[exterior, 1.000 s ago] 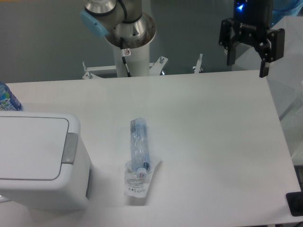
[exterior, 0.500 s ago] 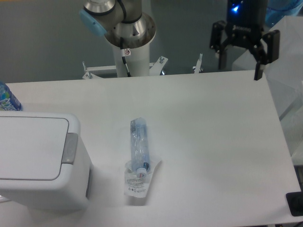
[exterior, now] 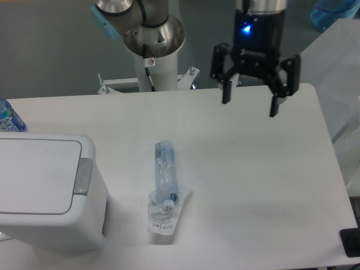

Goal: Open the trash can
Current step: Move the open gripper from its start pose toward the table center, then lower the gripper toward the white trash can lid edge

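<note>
The trash can point(exterior: 45, 191) is a large white boxy bin at the front left of the table. Its flat white lid point(exterior: 34, 175) is closed, with a small grey push-button tab point(exterior: 84, 176) on its right edge. My gripper point(exterior: 250, 108) hangs open and empty above the back right part of the table, far to the right of the bin and well above the surface. Its two black fingers point(exterior: 226, 90) point down and stand wide apart.
A clear plastic-wrapped syringe point(exterior: 164, 183) lies on the table middle, right of the bin. A blue-capped bottle point(exterior: 8, 119) peeks in at the left edge behind the bin. The arm's base column point(exterior: 153, 50) stands at the back. Crumpled plastic point(exterior: 340, 84) lies at the right.
My gripper has moved left and a little down, from the table's back right corner toward the middle back. It stays open. The bin and syringe have not moved.
</note>
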